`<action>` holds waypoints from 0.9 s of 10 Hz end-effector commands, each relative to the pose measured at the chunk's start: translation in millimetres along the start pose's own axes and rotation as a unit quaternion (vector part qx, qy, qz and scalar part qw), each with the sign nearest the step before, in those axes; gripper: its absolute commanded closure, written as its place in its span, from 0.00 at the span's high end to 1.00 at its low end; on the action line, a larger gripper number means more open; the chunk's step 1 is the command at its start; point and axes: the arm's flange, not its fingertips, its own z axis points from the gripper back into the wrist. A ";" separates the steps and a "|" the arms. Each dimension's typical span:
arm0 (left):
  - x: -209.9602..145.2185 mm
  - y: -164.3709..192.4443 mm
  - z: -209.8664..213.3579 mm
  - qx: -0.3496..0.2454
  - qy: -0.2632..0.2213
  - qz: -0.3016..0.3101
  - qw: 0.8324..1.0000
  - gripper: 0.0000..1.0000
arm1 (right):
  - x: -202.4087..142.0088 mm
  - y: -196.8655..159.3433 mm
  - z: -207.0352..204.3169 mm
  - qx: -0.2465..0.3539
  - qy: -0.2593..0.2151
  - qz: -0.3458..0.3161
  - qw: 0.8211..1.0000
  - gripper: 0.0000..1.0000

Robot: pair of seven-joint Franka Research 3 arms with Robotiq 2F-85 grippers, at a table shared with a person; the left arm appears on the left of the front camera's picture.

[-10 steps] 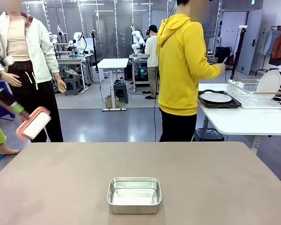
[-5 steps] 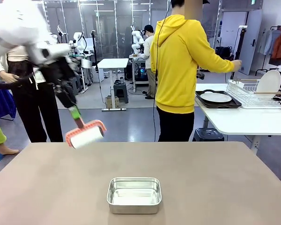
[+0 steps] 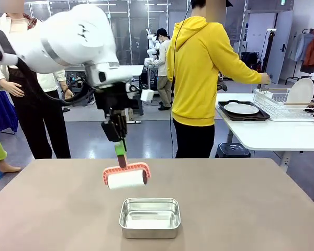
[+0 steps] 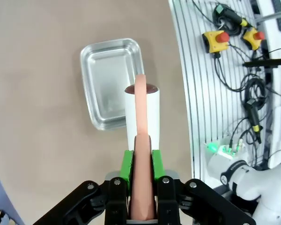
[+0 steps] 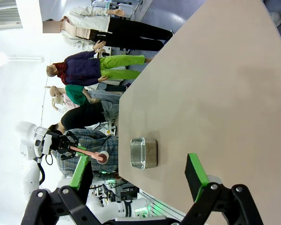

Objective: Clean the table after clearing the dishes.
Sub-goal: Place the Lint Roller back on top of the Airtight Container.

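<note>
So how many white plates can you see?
2. One plate lies flat on the dark tray on the white side table. The other plate stands on edge in the wire rack beside it. More may be hidden.

arm shell (image 3: 68, 36): glossy white, rounded
gripper (image 4: 141, 164): black body, green pads
person (image 3: 201, 73): yellow hoodie, black trousers

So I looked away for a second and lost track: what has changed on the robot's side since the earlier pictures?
The left gripper, shut on the lint roller by its handle, swung in from the far left edge to the middle and lower, so the roller now hangs well above the table, near the steel pan. The person reached further toward the dish rack. The pan, the plate and tray stayed put.
</note>
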 end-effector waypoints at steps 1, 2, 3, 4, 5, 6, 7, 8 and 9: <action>12.4 15.0 -13.5 0.005 0.018 -0.009 1.000 0.20 | -1.8 1.8 0.5 0.006 -0.001 0.004 1.000 1.00; 23.7 21.1 -25.7 0.003 0.025 -0.012 1.000 0.20 | -1.8 1.8 0.5 0.006 -0.001 0.004 1.000 1.00; 40.6 28.0 -42.3 0.001 0.026 -0.026 0.999 0.20 | -1.8 1.8 0.5 0.006 -0.001 0.004 1.000 1.00; 53.9 34.7 -57.6 -0.002 0.034 -0.023 0.999 0.20 | -1.8 1.8 0.5 0.006 -0.001 0.004 1.000 1.00; 63.4 43.2 -71.1 -0.002 0.040 -0.007 0.999 0.20 | -1.8 1.8 0.5 0.006 -0.001 0.004 1.000 1.00; 69.6 51.8 -81.2 0.002 0.046 0.006 0.999 0.20 | -1.8 1.8 0.5 0.006 -0.001 0.004 1.000 1.00; 74.2 61.0 -90.1 0.005 0.053 0.010 0.999 0.20 | -1.8 1.8 0.5 0.006 -0.001 0.004 1.000 1.00; 74.7 69.2 -99.1 -0.001 0.070 0.013 0.997 0.20 | -1.8 1.8 0.5 0.006 -0.001 0.004 1.000 1.00; 72.2 76.9 -107.9 -0.002 0.085 0.017 0.996 0.20 | -1.8 1.8 0.5 0.006 -0.001 0.004 1.000 1.00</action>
